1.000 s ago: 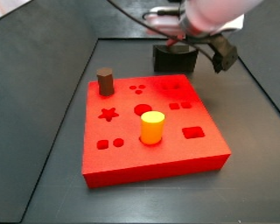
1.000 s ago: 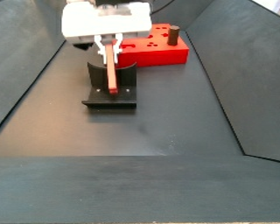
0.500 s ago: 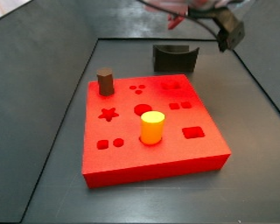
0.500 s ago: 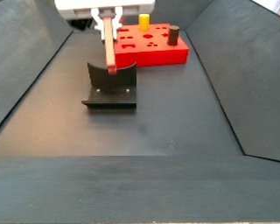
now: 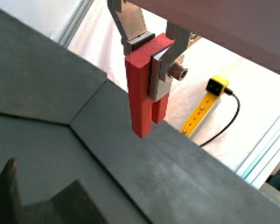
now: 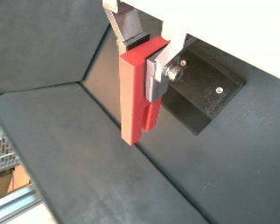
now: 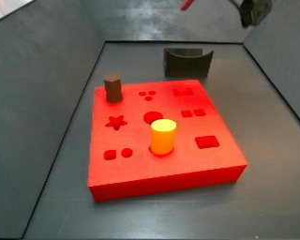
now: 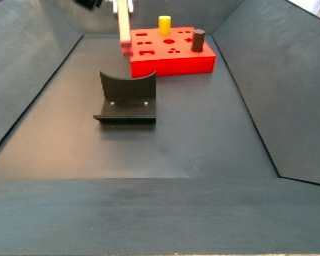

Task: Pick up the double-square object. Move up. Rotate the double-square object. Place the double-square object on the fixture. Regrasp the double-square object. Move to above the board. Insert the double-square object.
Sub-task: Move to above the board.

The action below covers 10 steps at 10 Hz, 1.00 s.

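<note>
Two silver fingers point(image 5: 164, 72) of the claw point(image 5: 146, 54) are clenched on the upper end of the double-square object point(image 5: 143, 92), as both wrist views show; most of the red piece hangs free below the pads, long axis running away from the wrist. In a wrist view the claw point(image 6: 143, 54) pinches the piece point(image 6: 136, 96) across its broad faces, the plates lying flat against the broad red sides.

Judging by its look, the piece is a thin, stiff slab of hard plastic, light enough that a modest squeeze carries it. Its faces seem smooth, so it could slip or pivot in the pads if bumped at the free end. Holding it near one end across the flat faces leaves the other end clear for entering a hole, which seems the sensible hold.

In a side view the claw sits high at the frame's top edge, with only a strip of the red piece point(image 8: 123, 22) showing, well above the dark floor. The fixture point(image 8: 127, 98) stands empty below and nearer the camera. Beyond it lies the board point(image 8: 167, 55), with a yellow cylinder point(image 8: 164, 22) and a brown cylinder point(image 8: 198, 40) standing in it. Its paired square cutout point(image 7: 193, 112) shows in a side view.
</note>
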{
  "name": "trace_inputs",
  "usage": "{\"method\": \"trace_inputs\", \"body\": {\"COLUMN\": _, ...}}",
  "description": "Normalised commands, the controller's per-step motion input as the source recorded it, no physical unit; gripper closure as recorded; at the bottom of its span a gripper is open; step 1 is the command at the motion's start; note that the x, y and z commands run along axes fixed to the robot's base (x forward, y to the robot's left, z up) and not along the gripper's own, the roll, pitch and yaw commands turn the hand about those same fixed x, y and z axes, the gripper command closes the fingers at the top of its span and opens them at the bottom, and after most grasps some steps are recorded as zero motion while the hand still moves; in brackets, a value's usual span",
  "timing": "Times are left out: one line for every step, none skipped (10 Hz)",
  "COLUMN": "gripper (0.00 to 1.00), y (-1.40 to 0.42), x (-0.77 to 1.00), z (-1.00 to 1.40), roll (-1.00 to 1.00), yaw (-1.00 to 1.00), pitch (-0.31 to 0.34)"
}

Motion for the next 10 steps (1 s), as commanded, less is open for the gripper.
{"method": "trace_inputs", "body": {"gripper": 1.0, "y": 0.01, "x": -0.07, "z": 0.85, "roll": -0.06, "yaw": 0.02, "pitch": 0.025}}
{"method": "trace_inputs", "body": {"gripper": 1.0, "y": 0.0, "x": -0.06, "z": 0.69, "roll": -0.06, "yaw": 0.02, "pitch": 0.024}}
{"method": "trace_inputs", "body": {"gripper": 1.0, "y": 0.0, "x": -0.05, "z": 0.52, "roll": -0.06, "yaw": 0.02, "pitch": 0.022}}
{"method": "trace_inputs", "body": {"gripper": 1.0, "y": 0.0, "x": -0.04, "z": 0.35, "roll": -0.06, "yaw": 0.02, "pitch": 0.027}}
{"method": "trace_inputs", "body": {"gripper": 1.0, "y": -1.0, "x": -0.48, "z": 0.35, "roll": -1.0, "yaw": -0.1, "pitch": -0.063}}
{"method": "trace_inputs", "body": {"gripper": 1.0, "y": -1.0, "x": -0.48, "z": 0.34, "roll": -1.0, "yaw": -0.1, "pitch": -0.075}}
{"method": "trace_inputs", "body": {"gripper": 1.0, "y": -1.0, "x": -0.51, "z": 0.36, "roll": -1.0, "yaw": -0.11, "pitch": -0.079}}
{"method": "trace_inputs", "body": {"gripper": 1.0, "y": -1.0, "x": -0.53, "z": 0.35, "roll": -1.0, "yaw": -0.11, "pitch": -0.085}}
{"method": "trace_inputs", "body": {"gripper": 1.0, "y": -1.0, "x": -0.54, "z": 0.36, "roll": -1.0, "yaw": -0.12, "pitch": -0.085}}
{"method": "trace_inputs", "body": {"gripper": 1.0, "y": -1.0, "x": -0.55, "z": 0.36, "roll": -1.0, "yaw": -0.12, "pitch": -0.083}}
